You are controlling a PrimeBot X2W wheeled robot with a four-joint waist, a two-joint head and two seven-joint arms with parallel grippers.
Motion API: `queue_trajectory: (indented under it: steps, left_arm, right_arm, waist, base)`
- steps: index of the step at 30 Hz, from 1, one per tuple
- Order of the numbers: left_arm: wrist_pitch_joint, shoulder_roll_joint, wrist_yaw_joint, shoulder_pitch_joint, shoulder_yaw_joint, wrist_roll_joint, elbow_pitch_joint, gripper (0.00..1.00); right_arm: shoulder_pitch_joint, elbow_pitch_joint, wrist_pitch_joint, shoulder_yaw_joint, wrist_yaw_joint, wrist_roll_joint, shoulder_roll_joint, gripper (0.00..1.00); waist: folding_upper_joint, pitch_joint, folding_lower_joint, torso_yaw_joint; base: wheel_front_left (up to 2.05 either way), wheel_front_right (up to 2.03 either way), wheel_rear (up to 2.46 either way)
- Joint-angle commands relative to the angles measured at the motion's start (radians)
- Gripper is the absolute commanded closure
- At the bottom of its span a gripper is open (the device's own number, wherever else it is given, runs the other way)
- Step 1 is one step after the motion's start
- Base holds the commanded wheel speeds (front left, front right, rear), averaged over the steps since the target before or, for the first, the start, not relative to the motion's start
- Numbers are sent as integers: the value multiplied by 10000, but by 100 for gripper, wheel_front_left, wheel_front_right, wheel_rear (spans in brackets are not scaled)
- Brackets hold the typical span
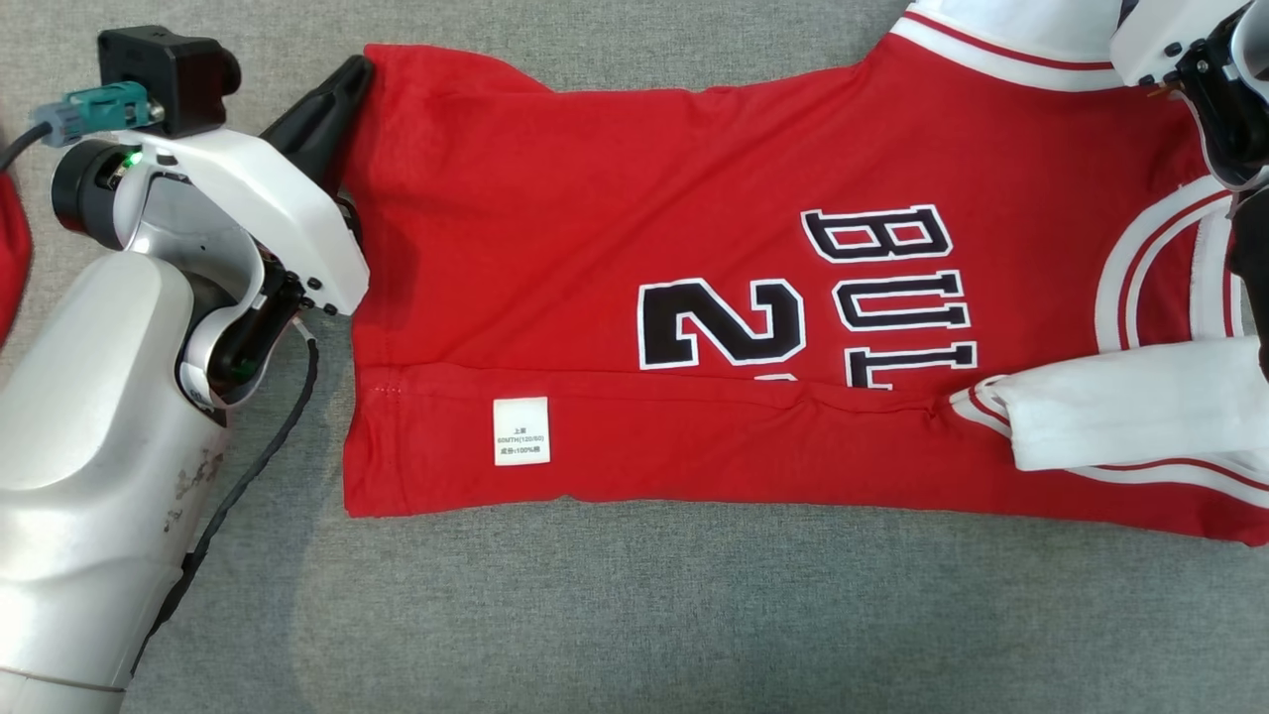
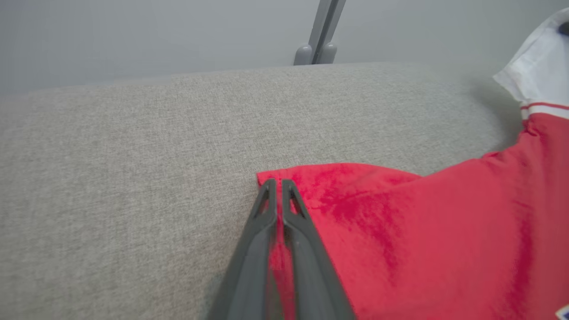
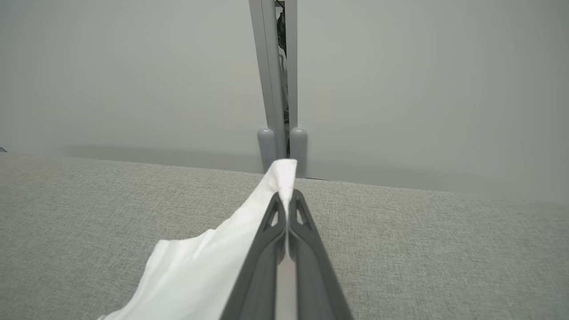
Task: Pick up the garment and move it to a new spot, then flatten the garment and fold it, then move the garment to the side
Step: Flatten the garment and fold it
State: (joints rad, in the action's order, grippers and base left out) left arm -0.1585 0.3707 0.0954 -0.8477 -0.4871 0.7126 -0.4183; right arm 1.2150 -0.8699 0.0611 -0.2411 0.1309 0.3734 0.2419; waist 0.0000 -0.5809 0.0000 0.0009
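A red jersey [image 1: 634, 248] with white sleeves, black lettering and a white care label lies spread sideways on the grey cloth surface, its near long edge folded over. My left gripper [image 1: 352, 74] is shut on the jersey's far hem corner [image 2: 266, 178], its fingers pinching the red cloth. At the upper right my right gripper's wrist [image 1: 1205, 69] hangs over the far white sleeve. In the right wrist view that gripper [image 3: 286, 195] is shut on the white sleeve [image 3: 213, 262], which stands lifted between its fingertips. The near white sleeve [image 1: 1130, 416] lies folded across the red body.
The grey fabric surface [image 1: 644, 615] extends on all sides of the jersey. A grey wall with a vertical post [image 3: 278, 89] stands behind the far edge. A bit of red cloth [image 1: 12, 248] shows at the left border beside my left forearm.
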Motion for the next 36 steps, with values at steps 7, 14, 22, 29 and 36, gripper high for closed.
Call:
queue_trajectory:
  steps: [7,14,22,29,36]
  left_arm:
    - [3,56,-106,-91,-13,45,-33,0]
    - [-238,118,-135,-45,-105,109,-166,0]
    - [-182,89,-133,-105,-158,156,-347,0]
    - [-270,120,-69,-194,-254,172,-492,52]
    - [-137,95,-111,-252,-234,216,-617,23]
  right_arm:
    - [-160,146,59,-299,-2,325,130,100]
    - [-193,189,78,-481,-2,514,180,100]
    - [-216,232,72,-684,-2,676,243,100]
    - [-231,244,43,-799,-2,796,259,100]
    - [-285,153,89,-898,-2,833,295,100]
  waist:
    - [0,-24,0,-36]
    - [0,-14,0,-101]
    - [0,-12,0,-173]
    - [0,44,0,-222]
    - [0,93,0,-213]
  base:
    - [0,0,0]
    - [0,0,0]
    - [0,0,0]
    - [0,0,0]
    - [0,0,0]
